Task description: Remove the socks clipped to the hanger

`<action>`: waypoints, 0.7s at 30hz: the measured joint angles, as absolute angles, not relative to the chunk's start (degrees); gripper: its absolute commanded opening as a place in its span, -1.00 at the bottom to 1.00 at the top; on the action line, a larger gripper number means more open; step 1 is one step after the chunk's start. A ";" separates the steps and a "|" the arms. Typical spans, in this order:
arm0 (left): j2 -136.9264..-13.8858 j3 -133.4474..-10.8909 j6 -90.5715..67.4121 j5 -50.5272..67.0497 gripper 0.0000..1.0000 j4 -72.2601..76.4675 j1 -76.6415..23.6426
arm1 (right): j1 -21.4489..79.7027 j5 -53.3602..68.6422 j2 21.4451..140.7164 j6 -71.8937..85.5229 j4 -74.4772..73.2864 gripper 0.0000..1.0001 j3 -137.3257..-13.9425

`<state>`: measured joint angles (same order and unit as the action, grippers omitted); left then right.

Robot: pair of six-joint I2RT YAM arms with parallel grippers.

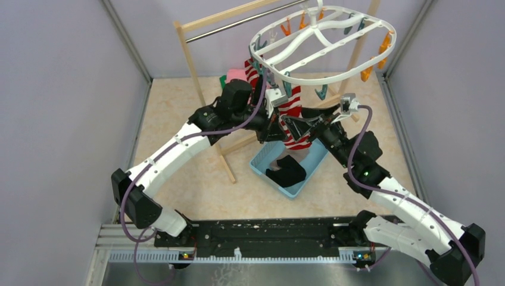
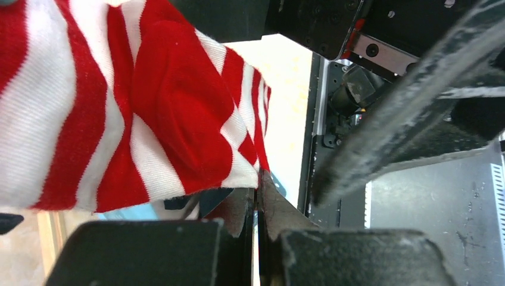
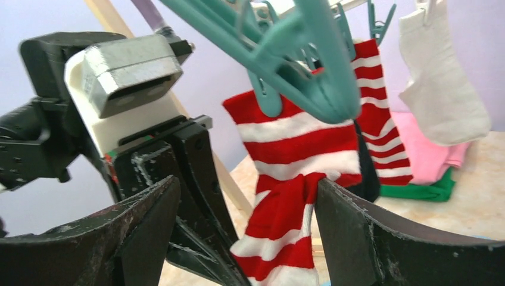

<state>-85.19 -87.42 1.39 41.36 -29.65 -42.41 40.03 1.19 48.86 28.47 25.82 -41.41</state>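
Observation:
The white oval hanger [image 1: 324,42] hangs at the back. A red-and-white striped sock [image 1: 293,119] hangs from a teal clip [image 3: 298,65]. My left gripper [image 1: 279,128] is shut, pinching the lower edge of that striped sock [image 2: 149,113] at its tips [image 2: 258,179]. My right gripper [image 3: 245,182] is open around the same sock [image 3: 286,208], which touches its right finger [image 3: 357,238]. A second striped sock [image 3: 375,107] and a white sock [image 3: 443,89] hang behind. A black sock [image 1: 286,170] lies in the blue basket.
The blue basket [image 1: 262,156] stands on the floor under the grippers. The wooden rack [image 1: 196,65] with a metal bar stands at the back left. Folded pink and green cloths [image 3: 429,167] lie behind. Orange clips [image 1: 378,56] dangle on the hanger's right side.

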 measured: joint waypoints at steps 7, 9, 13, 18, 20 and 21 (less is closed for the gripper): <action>-83.48 -87.42 3.77 38.20 -1.00 -31.48 -42.44 | 40.03 -2.46 48.27 25.26 23.46 0.63 -41.58; -82.78 -87.42 4.54 37.39 -1.00 -31.77 -42.44 | 40.03 -3.31 46.83 25.04 22.48 0.61 -41.58; -81.89 -87.42 5.85 35.97 -1.00 -31.86 -42.44 | 40.12 -3.40 43.55 25.39 22.92 0.60 -41.58; -81.84 -87.42 7.40 35.46 -1.00 -33.10 -42.94 | 42.59 -2.96 44.82 27.46 26.48 0.60 -41.58; -81.80 -87.42 8.10 35.20 -1.00 -33.67 -43.57 | 43.62 -2.94 46.41 28.34 28.47 0.60 -41.58; -81.76 -87.42 8.54 35.03 -1.00 -33.91 -44.01 | 44.16 -3.09 47.33 28.56 29.23 0.60 -41.58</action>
